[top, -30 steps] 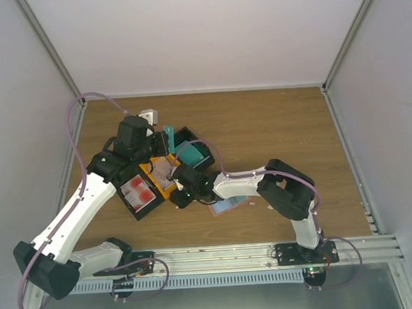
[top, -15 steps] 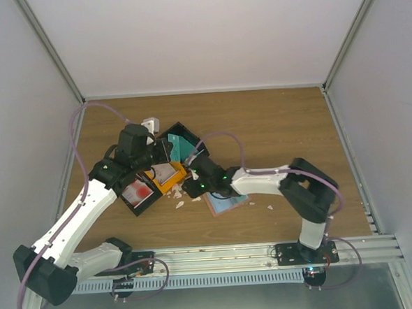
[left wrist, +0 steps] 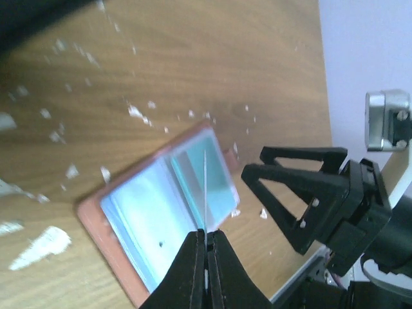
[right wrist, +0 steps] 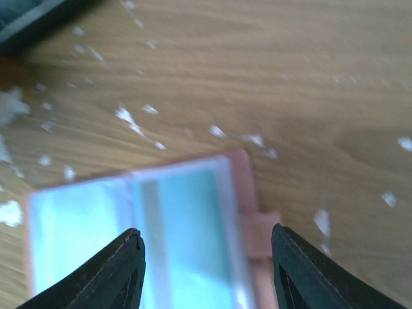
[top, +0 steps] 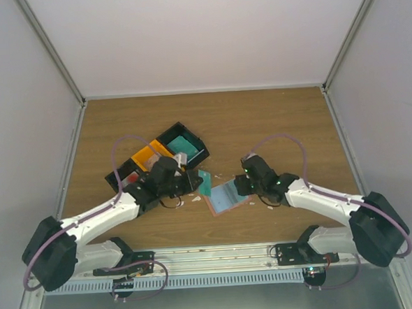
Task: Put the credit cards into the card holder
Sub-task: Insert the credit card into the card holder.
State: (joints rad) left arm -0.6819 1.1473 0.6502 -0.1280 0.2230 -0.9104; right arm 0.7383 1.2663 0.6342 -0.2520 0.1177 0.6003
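a wooden table [top: 288, 121] seen from above, with two white robot arms reaching in from the near edge. the step in hand looks like the insertion of a card. the left gripper [left wrist: 205, 235] is pinched tight on a thin teal-blue plastic credit card [top: 205, 182], held on edge, its free end pointing right toward the flat salmon-pink leather-like card holder [top: 226, 197]. the holder lies open, face up, near the middle of the table, just right of the card. its long axis runs left to right, with the right end angled a little farther away. the right gripper [right wrist: 205, 233] hovers over the holder's right end with its fingers spread wide, holding nothing. small white scraps [left wrist: 40, 248] litter the wood around the holder. next, the card probably needs tipping flatter and lining up with a sleeve mouth, while the right gripper steadies the holder.
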